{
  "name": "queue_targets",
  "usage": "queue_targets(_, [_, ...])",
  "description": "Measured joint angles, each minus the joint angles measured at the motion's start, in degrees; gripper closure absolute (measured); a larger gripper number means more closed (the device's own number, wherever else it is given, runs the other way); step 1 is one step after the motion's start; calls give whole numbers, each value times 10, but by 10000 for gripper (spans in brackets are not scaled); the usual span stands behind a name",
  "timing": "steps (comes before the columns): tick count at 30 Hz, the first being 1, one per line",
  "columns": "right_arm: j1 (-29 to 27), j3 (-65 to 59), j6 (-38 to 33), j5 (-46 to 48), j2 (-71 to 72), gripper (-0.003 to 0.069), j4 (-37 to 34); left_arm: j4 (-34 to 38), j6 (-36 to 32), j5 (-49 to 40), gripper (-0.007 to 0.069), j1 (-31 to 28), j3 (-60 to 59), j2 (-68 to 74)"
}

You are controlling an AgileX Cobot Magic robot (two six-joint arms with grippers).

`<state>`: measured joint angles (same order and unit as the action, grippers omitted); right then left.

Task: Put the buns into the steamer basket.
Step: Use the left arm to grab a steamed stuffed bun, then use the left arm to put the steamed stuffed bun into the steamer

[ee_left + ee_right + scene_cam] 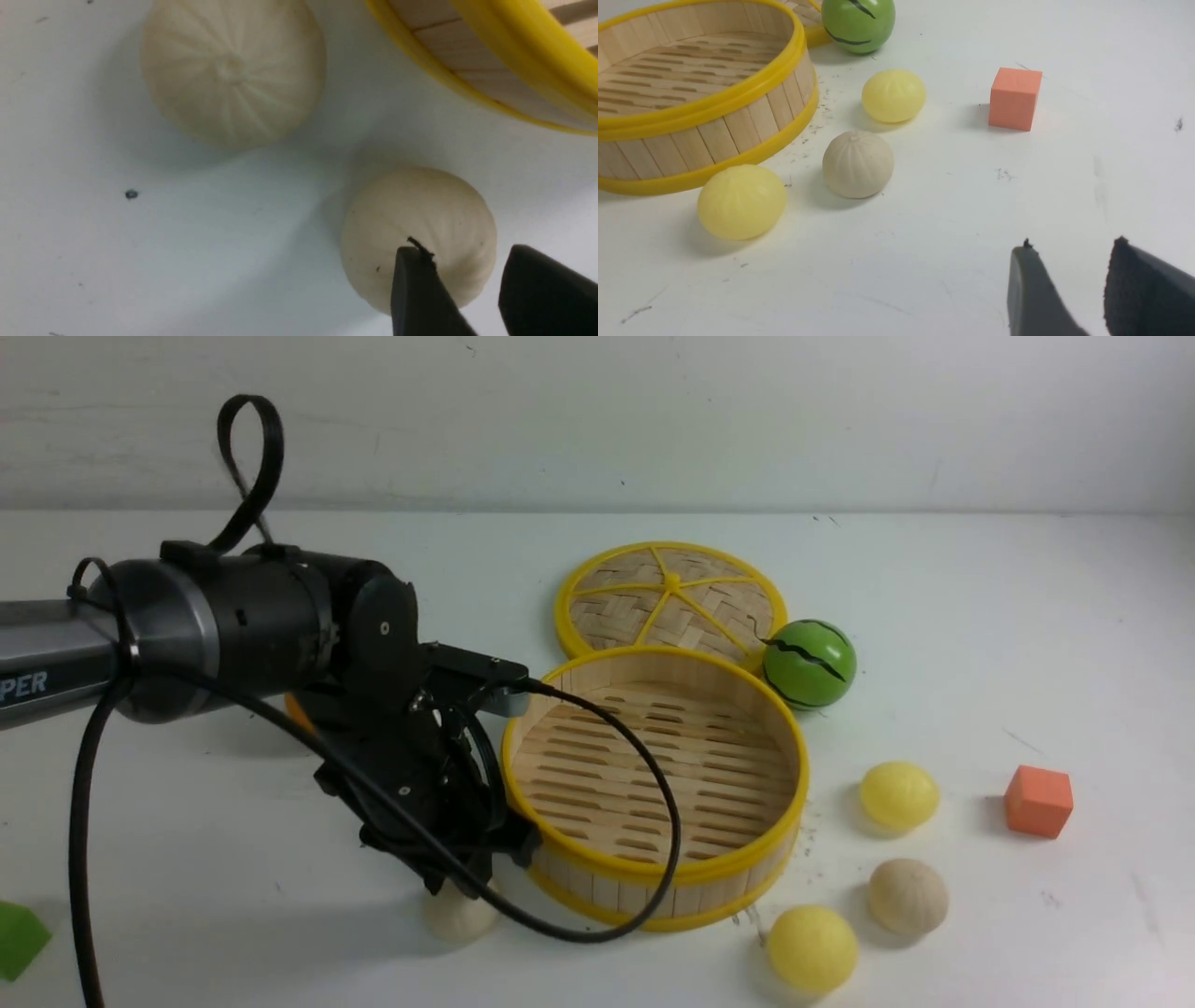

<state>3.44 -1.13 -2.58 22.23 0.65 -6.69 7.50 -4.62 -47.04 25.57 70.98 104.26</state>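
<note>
The steamer basket (742, 873) stands empty mid-table. My left gripper (455, 882) is low by its left wall, open, right over a beige bun (459, 917). In the left wrist view the gripper (467, 263) has one finger (413, 294) in front of that bun (420, 219), and a second beige bun (231, 70) lies apart from it, near the basket wall (490, 79). Right of the basket lie two yellow buns (898, 795) (812, 947) and a beige bun (907, 896). My right gripper (1071, 249) is open and empty above bare table, and is out of the front view.
The flat woven lid (670, 597) lies behind the basket, with a green striped ball (808, 663) next to it. An orange cube (1038, 800) sits at the right. A green block (19, 938) is at the front left edge. A sliver of orange fruit (297, 711) shows behind my left arm.
</note>
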Motion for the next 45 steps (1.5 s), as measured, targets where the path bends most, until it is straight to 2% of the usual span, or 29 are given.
queue_targets(10, [0,0,0,0,0,419,0,-15,0,8,388,0,2,21])
queue_targets(13, [0,0,0,0,0,419,0,-18,0,10,421,0,2,21])
queue_targets(14, [0,0,0,0,0,419,0,-19,0,8,471,0,2,21])
queue_targets(15, [0,0,0,0,0,419,0,-19,0,8,480,0,2,21])
queue_targets(16, [0,0,0,0,0,419,0,-19,0,5,566,0,2,21])
queue_targets(19, [0,0,0,0,0,419,0,-19,0,4,635,0,3,21])
queue_targets(27, [0,0,0,0,0,419,0,-41,37,-41,638,19,30,-35])
queue_targets(31, [0,0,0,0,0,419,0,-39,32,-36,638,68,89,-70])
queue_targets(34, [0,0,0,0,0,419,0,-35,31,-31,638,89,145,-36])
queue_targets(39, [0,0,0,0,0,419,0,-45,30,-33,638,91,222,50])
queue_targets(45, [0,0,0,0,0,419,0,-72,40,-101,605,91,307,154])
